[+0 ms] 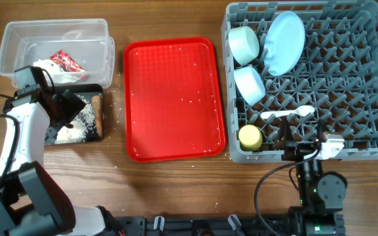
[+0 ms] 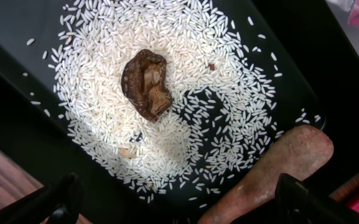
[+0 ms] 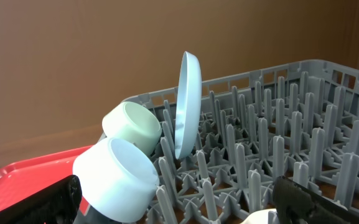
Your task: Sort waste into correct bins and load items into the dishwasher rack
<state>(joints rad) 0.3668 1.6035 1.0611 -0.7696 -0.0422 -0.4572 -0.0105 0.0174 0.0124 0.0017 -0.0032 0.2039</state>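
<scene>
The dishwasher rack (image 1: 359, 85) on the right edge looks loaded, right gripper (image 3: 179, 208) spread empty at its near wall. By the left edge, left gripper (image 2: 182, 202) hangs fingers-apart over the black tray (image 2: 17, 37), rice (image 2: 104, 74) and brown lump (image 2: 147, 84) straight below.

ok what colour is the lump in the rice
The lump is dark brown; left wrist view shows it best.
</scene>
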